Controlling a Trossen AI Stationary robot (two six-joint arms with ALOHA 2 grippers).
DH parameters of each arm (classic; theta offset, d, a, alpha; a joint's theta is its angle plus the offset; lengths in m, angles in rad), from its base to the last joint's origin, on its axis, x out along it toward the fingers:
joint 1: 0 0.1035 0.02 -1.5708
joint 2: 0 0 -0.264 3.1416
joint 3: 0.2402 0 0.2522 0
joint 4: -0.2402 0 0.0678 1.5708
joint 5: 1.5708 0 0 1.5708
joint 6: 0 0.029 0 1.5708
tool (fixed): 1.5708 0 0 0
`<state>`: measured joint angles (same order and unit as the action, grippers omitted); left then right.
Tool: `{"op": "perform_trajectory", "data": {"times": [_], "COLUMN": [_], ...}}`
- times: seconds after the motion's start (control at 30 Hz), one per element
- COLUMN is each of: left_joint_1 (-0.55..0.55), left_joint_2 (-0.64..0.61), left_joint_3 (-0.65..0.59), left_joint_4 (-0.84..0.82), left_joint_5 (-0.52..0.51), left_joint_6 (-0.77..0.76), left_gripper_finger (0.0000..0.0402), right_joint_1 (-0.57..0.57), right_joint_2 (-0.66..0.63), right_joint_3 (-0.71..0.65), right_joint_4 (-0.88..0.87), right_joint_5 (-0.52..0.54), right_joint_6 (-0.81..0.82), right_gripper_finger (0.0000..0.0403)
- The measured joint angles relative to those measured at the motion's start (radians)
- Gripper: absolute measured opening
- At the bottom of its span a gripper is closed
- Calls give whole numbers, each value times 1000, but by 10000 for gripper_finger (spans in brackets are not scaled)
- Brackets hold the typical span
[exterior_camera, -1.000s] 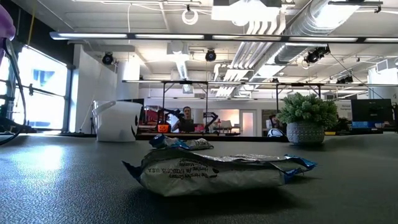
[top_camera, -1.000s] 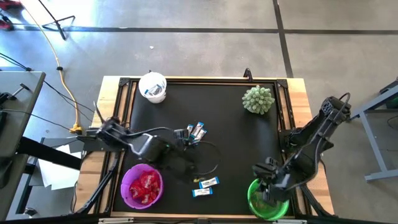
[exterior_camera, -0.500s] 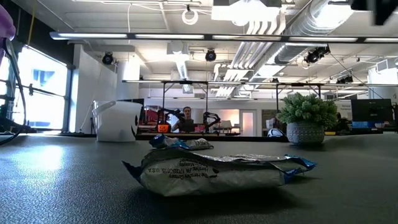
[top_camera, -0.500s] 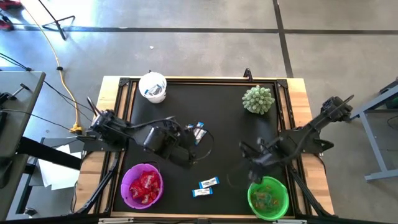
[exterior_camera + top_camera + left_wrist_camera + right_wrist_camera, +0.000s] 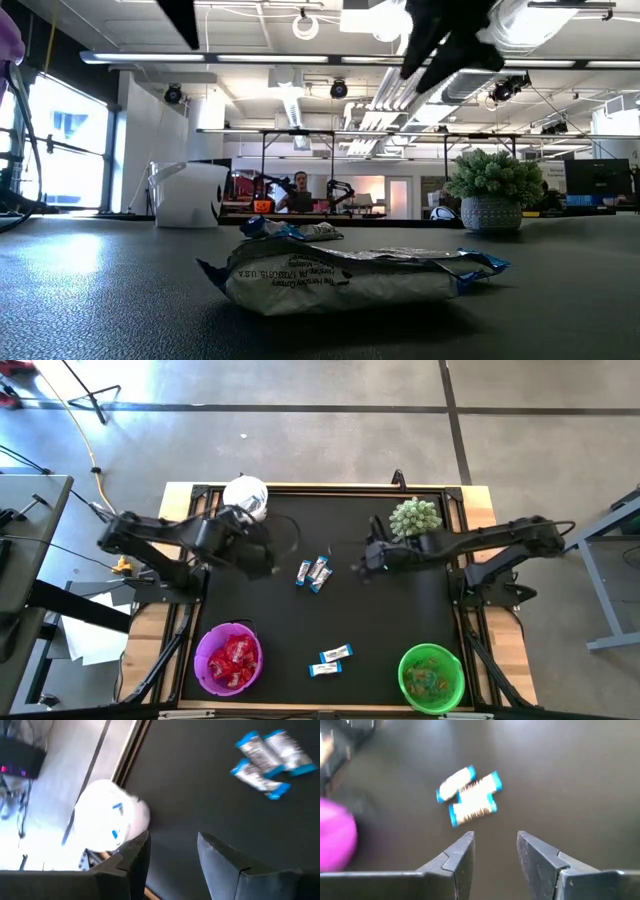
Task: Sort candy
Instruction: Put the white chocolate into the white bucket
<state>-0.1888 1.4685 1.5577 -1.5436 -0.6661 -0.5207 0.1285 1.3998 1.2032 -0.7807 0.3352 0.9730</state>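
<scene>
a pink bowl [image 5: 228,659] full of red candy [image 5: 232,660] sat at the near left of the black table [image 5: 380,610]. a green bowl [image 5: 431,677] with some candy in it sat at the near right. between the two bowls, two blue and white candy bars [image 5: 331,660] lay on the table, close to each other. one of them filled the front of the low view [image 5: 345,277].

further back, near the middle of the table, three more blue and white bars [image 5: 314,572] lay in a little bunch, touching. the left fingers [image 5: 268,556] were just to the left of that bunch, up off the table. they were open with nothing in them [image 5: 172,855]. the right fingers [image 5: 366,557] were to the right of the bunch, also open and holding nothing [image 5: 495,852], and they pointed at the bars [image 5: 470,795].

at the far left stood a white cup [image 5: 246,497] with something blue inside. at the far right stood a spiky green plant [image 5: 415,519] in a pot.
</scene>
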Motion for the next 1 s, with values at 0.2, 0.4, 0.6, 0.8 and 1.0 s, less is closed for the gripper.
{"op": "perform_trajectory", "data": {"times": [0.2,0.4,0.6,0.8,1.0], "left_joint_1": [127,248,357,437,484], "left_joint_2": [-142,-203,-214,-215,-214], "left_joint_3": [-184,-235,-235,-235,-235], "left_joint_4": [116,168,197,274,321], "left_joint_5": [-1,-10,-7,47,70], "left_joint_6": [2,54,155,293,367], "left_gripper_finger": [152,152,152,152,152], "right_joint_1": [-87,-117,-116,-95,-92], "right_joint_2": [92,223,381,473,517], "right_joint_3": [-103,-164,-172,-172,-170], "right_joint_4": [223,425,538,773,815], "right_joint_5": [-2,17,-54,-130,-137], "right_joint_6": [226,397,581,601,651], "right_gripper_finger": [144,144,144,144,144]}}
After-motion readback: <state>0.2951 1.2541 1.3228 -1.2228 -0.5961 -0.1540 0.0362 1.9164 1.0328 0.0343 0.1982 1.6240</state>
